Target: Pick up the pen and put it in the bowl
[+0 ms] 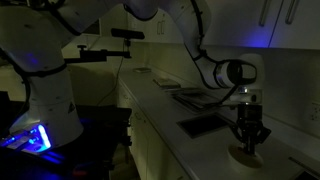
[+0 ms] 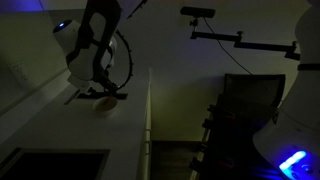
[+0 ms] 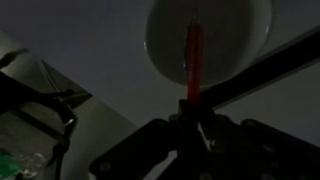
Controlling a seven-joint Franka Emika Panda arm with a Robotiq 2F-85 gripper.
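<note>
arm (image 1: 213,68) reaches out over the desk (image 1: 200,108), hand (image 1: 248,137) pointing down directly above the bowl (image 3: 243,48). hand clenched on the pen (image 3: 192,58), its tip over the bowl's middle.

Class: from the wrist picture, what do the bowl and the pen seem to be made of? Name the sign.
The bowl: pale, smooth, evenly matt, no pattern; ceramic or plastic, the dim light leaves it open. The pen: reddish with a thin bright streak along it, so probably glossy plastic.
</note>
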